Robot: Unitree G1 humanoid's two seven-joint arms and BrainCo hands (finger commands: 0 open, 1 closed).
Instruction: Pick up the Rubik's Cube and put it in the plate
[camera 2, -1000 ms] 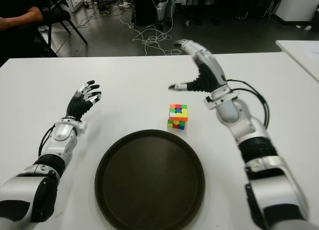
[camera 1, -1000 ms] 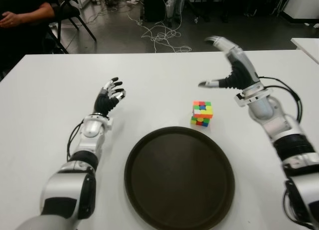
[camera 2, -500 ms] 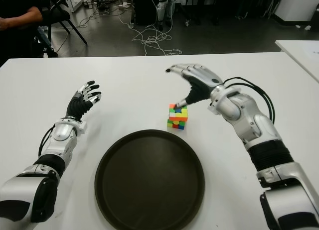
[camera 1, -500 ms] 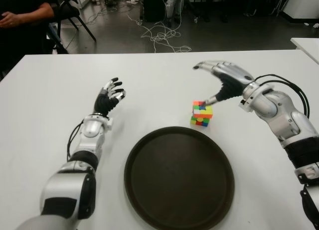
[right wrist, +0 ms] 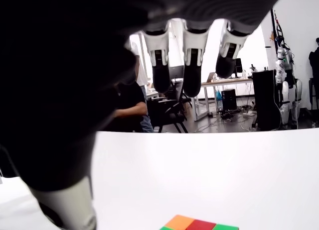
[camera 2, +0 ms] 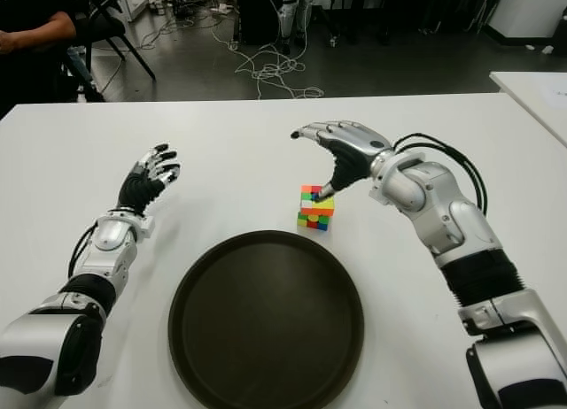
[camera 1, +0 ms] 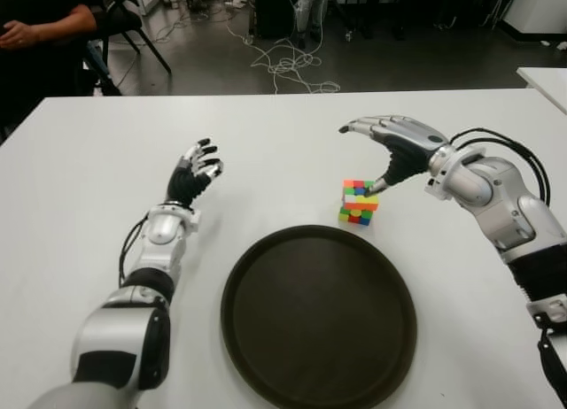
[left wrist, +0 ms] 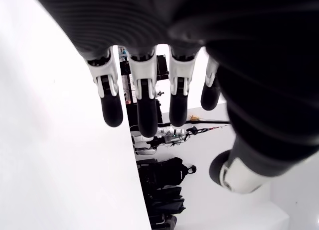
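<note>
The small multicoloured Rubik's Cube [camera 1: 358, 202] sits on the white table [camera 1: 80, 188] just beyond the far rim of the round dark brown plate [camera 1: 319, 316], so a sound grasp calls for the right hand [camera 1: 394, 143] to lower until thumb and fingers [camera 1: 359, 126] bracket opposite faces, then close squarely before lifting. That hand arches palm-down over the cube, fingers spread apart past its far side and the thumb tip at its top right edge, gripping nothing yet. The left hand [camera 1: 195, 172] shows well to the cube's left, raised with fingers loosely apart and empty
</note>
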